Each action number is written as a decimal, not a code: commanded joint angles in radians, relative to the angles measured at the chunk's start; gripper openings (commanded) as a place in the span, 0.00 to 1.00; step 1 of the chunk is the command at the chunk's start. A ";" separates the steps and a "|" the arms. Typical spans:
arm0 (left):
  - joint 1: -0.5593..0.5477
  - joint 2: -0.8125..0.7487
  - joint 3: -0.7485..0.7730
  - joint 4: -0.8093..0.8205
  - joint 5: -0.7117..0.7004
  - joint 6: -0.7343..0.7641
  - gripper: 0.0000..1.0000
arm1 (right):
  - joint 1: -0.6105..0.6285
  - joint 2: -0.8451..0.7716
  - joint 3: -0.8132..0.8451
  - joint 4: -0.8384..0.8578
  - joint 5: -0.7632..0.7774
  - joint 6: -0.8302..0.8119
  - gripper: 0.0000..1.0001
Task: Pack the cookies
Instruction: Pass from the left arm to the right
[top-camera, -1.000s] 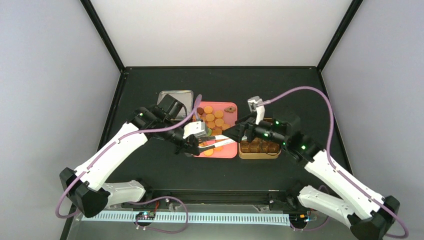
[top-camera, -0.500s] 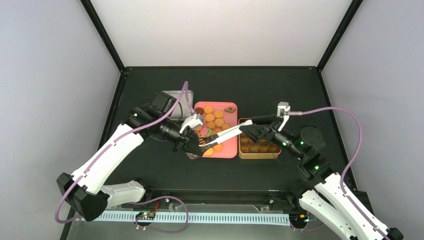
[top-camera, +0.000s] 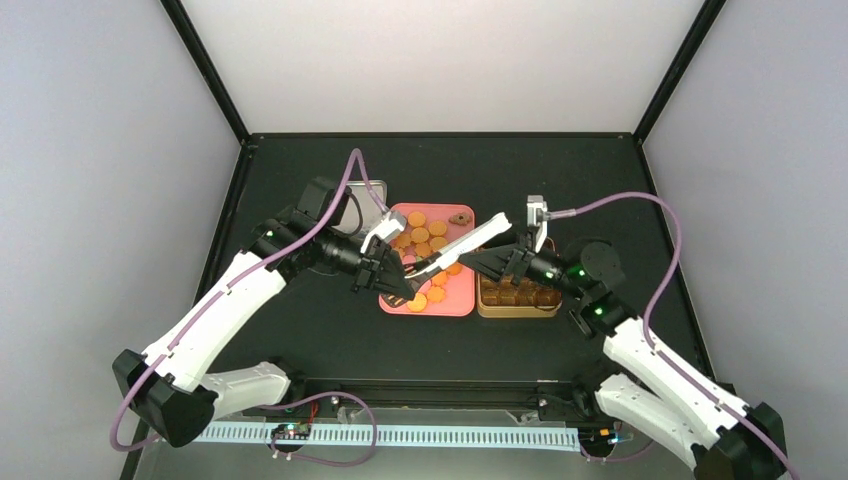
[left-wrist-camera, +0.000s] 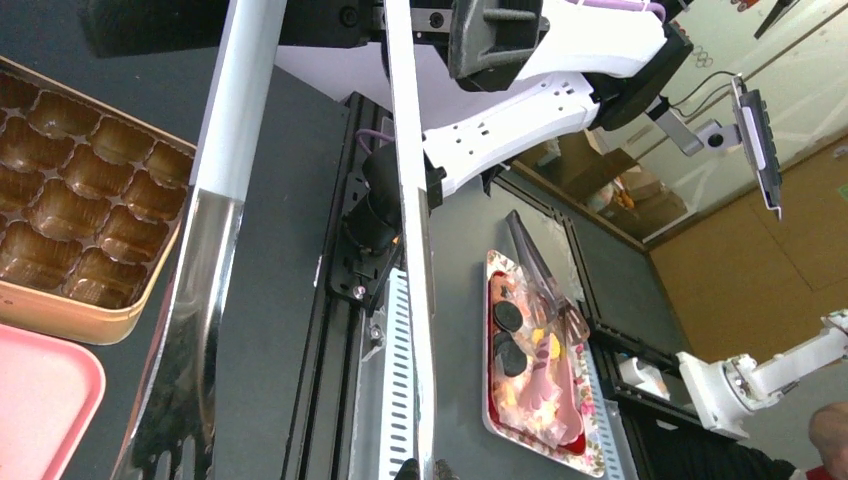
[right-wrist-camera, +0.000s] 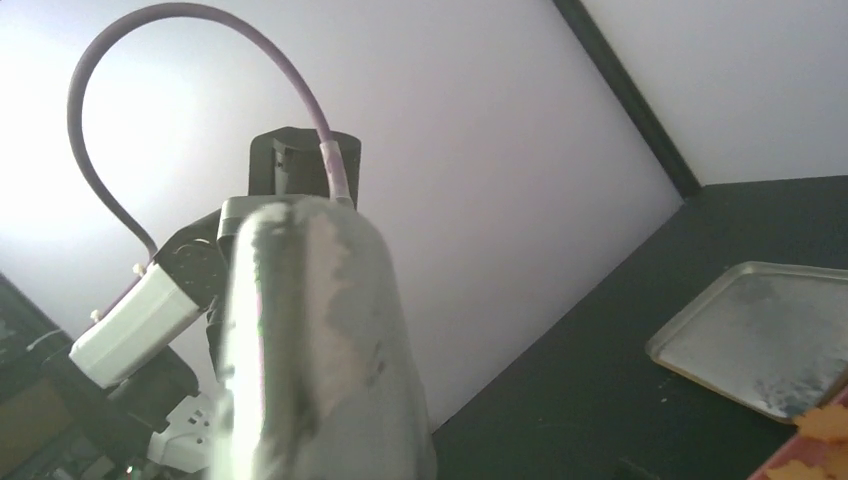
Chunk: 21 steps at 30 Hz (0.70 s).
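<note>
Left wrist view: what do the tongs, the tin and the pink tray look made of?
Tongs: mirror-bright metal, likely steel, at the toothed end; matte white, probably a plastic coating, further up. Tin: probably thin metal, going by its satin gold sheen; its brown cups look like glossy moulded plastic. Pink tray: smooth, matte, apparently plastic.

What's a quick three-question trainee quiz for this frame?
1. True or false: seen from above, the tin stands to the right of the pink tray.
2. Most cookies lie in: A pink tray, B tin, C silver tray.
3. What does the left tool grip?
Key: 1 true; 2 A; 3 tongs.
</note>
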 joint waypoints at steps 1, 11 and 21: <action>0.005 -0.001 0.008 0.088 0.049 -0.051 0.01 | -0.002 0.085 0.072 0.153 -0.117 0.023 0.97; 0.006 0.002 0.003 0.129 0.038 -0.024 0.02 | -0.001 0.257 0.140 0.278 -0.245 0.098 0.76; 0.013 0.000 0.009 0.130 -0.004 0.051 0.02 | -0.001 0.302 0.173 0.315 -0.332 0.133 0.59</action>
